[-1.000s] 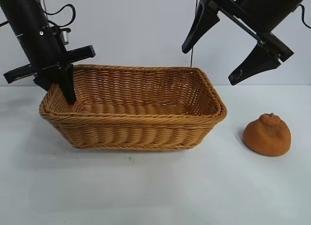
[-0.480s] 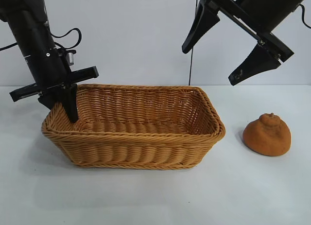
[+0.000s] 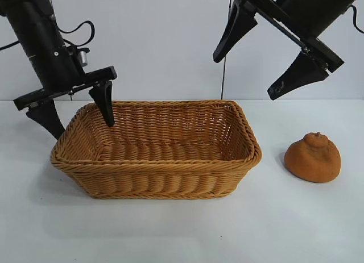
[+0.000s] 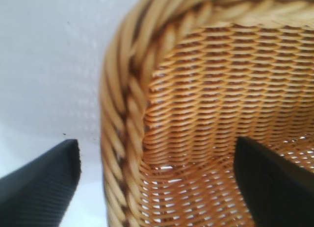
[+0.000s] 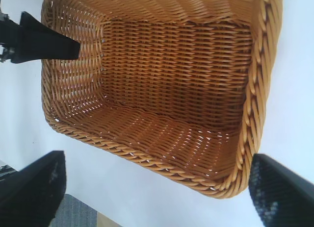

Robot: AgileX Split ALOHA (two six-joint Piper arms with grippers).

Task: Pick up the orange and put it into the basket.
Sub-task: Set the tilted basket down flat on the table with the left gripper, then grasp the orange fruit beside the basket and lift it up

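Observation:
The orange (image 3: 312, 157), dull orange-brown and lumpy with a knob on top, sits on the white table to the right of the basket (image 3: 153, 180). The golden-tan wicker basket rests flat at the table's middle. My left gripper (image 3: 77, 112) is open and straddles the basket's left end wall, one finger inside and one outside. The left wrist view shows the braided rim (image 4: 117, 114) between my spread left gripper (image 4: 157, 143). My right gripper (image 3: 245, 75) is open and empty, high above the basket's right end; in its wrist view (image 5: 158, 158) the basket (image 5: 171, 89) lies below. The orange is out of both wrist views.
The white table (image 3: 182, 234) extends in front of the basket and around the orange. A white wall stands behind. One finger of the left gripper (image 5: 44, 43) shows at the basket's far end in the right wrist view.
My left gripper, shut on the basket's left wall before, has set the basket down flat and opened, letting go of it. The right arm and the orange have not moved.

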